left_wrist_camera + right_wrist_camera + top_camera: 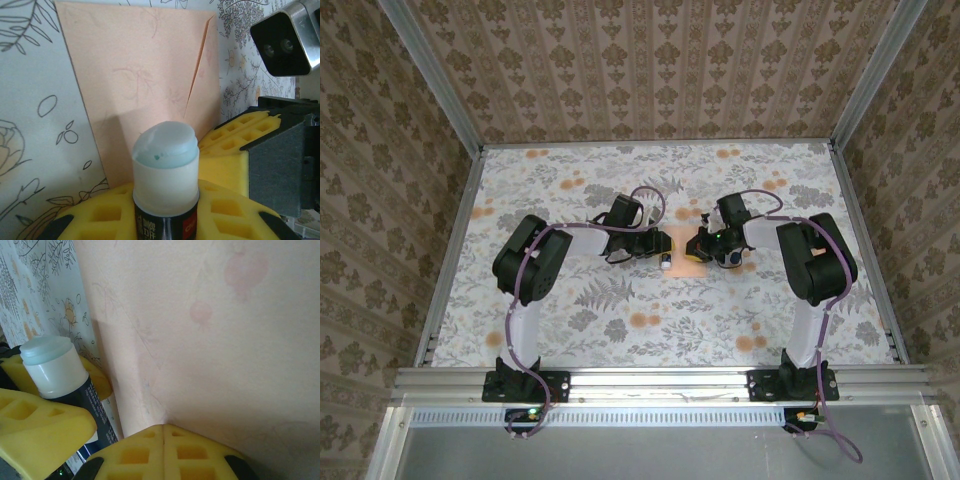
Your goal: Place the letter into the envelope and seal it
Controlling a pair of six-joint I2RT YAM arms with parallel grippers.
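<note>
My left gripper (165,222) is closed narrowly around the uncapped glue stick (165,165), whose tip points toward the near side. The envelope lies flat on the table (570,320) between my 2 grippers, just right of the glue tip. Its long axis appears to run near to far. My right gripper (164,435) is fully closed, tips touching the envelope's face. I judge the left arm placed to apply glue.

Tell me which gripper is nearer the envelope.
Right. The right gripper, jaws shut, rests on the envelope itself. The left gripper holds a glue stick beside its edge.
</note>
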